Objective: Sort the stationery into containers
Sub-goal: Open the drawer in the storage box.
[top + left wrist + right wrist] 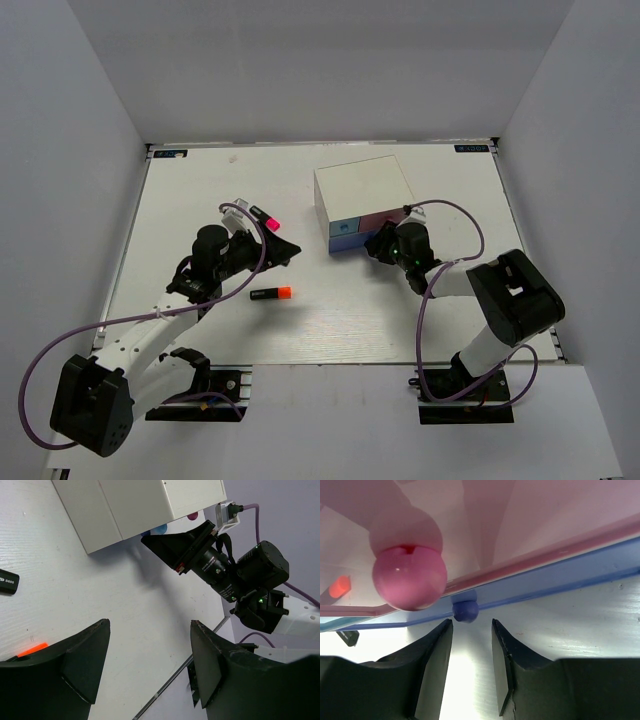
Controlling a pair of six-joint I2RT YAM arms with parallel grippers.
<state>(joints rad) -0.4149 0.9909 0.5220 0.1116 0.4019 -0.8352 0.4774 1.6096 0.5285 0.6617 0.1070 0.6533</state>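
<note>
The containers are drawers in a white-topped box (362, 188), with a light-blue front (345, 228) and a pink front (373, 221). My right gripper (376, 244) is at those fronts, open. Its fingertips (446, 626) stop just short of the small blue-purple knob (465, 611), and the big pink knob (410, 578) is up to the left. Two pieces of stationery lie on the table: an orange-capped highlighter (271, 293) and a pink-capped one (263, 216). My left gripper (288, 251) hovers between them, open and empty (150, 624).
In the left wrist view the box's (135, 505) corner fills the top, with the right arm's wrist (220, 565) beside it. The orange cap (32, 649) peeks from behind my left finger. Grey walls surround the white table (200, 190), and its front edge (330, 362) is near the arm bases.
</note>
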